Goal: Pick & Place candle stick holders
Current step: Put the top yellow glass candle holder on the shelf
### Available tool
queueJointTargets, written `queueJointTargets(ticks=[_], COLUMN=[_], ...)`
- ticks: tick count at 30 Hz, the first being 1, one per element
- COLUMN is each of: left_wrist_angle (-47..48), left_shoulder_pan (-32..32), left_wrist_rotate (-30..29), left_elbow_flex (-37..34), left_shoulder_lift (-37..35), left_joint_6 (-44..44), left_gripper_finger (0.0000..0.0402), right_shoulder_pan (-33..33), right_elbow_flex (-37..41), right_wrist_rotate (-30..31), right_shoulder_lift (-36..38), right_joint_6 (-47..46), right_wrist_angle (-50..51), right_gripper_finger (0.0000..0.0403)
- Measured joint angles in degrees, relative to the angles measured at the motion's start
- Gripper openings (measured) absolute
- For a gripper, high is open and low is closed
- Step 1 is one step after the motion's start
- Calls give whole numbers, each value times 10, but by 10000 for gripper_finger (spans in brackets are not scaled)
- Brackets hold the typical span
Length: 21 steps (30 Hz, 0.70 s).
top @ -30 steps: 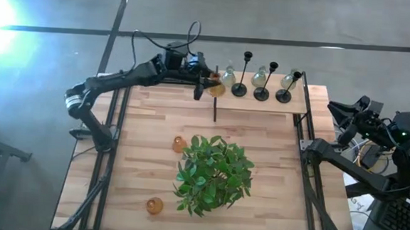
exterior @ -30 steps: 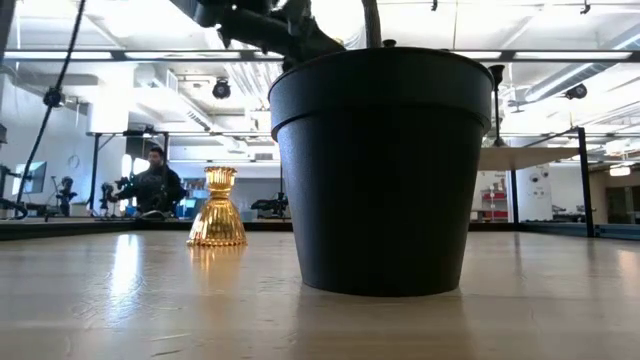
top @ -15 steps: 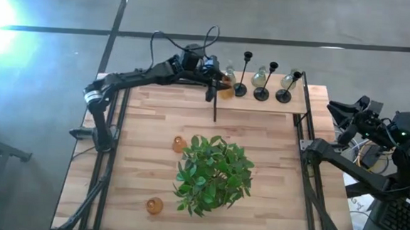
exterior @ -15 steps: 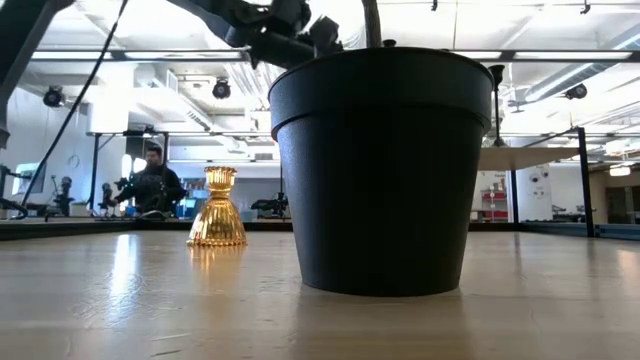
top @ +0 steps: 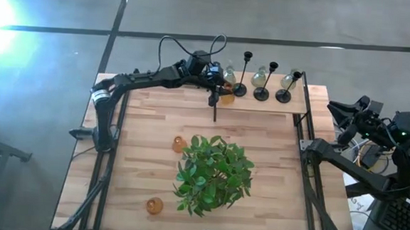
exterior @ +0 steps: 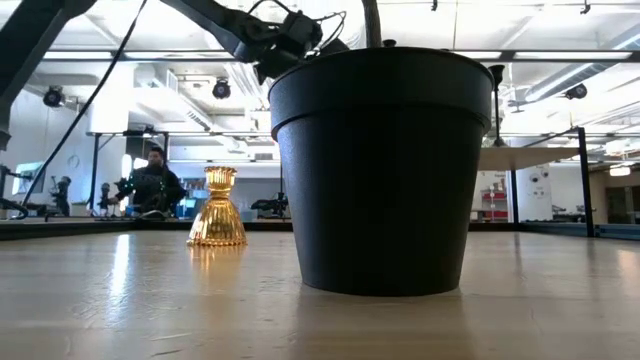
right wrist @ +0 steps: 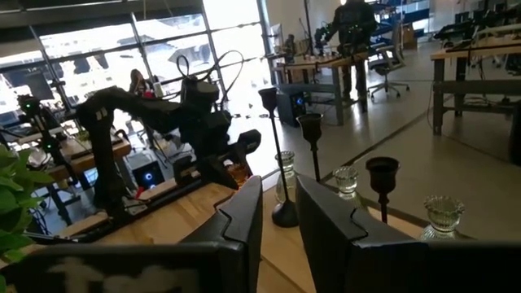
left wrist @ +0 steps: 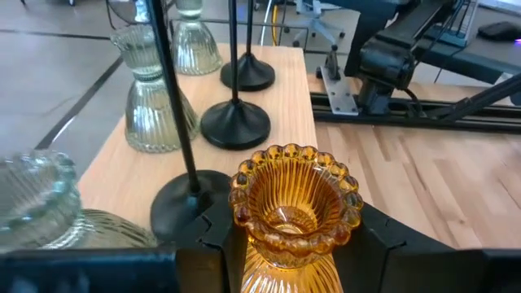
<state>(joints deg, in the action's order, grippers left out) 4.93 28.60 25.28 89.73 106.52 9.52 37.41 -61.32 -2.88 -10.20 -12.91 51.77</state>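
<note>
Fingers of the left gripper (left wrist: 295, 244) clamp an amber holder (left wrist: 295, 203) beside a black holder (left wrist: 183, 199). Lowering carelessly could topple that thin stem. Right gripper (right wrist: 278, 213) waits off-table, fingers slightly parted.

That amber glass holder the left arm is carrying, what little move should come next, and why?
Probably a short lowering onto the shelf. The left gripper grips the amber holder beside the black holders and clear ones, next to that row, so setting it down seems next.

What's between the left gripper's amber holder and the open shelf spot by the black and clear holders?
Left gripper grips the amber holder at the raised shelf. Just ahead of it stands the nearest black holder, with a clear holder beyond. No other obstruction shows. Right gripper waits off the table's right side.
</note>
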Motion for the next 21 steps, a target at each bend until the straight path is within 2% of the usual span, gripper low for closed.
queueJointTargets(ticks=[14, 21], left_wrist_angle=[0, -48], left_shoulder_pan=[0, 0], left_wrist_rotate=[4, 4], left_elbow_flex=[-18, -47], left_shoulder_lift=[6, 4], left_joint_6=[12, 18], left_gripper_finger=[140, 140], right_shoulder_pan=[0, 0], right_elbow_flex=[0, 0], right_wrist_rotate=[0, 0], right_shoulder_lift=[0, 0], right_joint_6=[-1, 0], right_wrist_angle=[0, 0], right_gripper_finger=[78, 87])
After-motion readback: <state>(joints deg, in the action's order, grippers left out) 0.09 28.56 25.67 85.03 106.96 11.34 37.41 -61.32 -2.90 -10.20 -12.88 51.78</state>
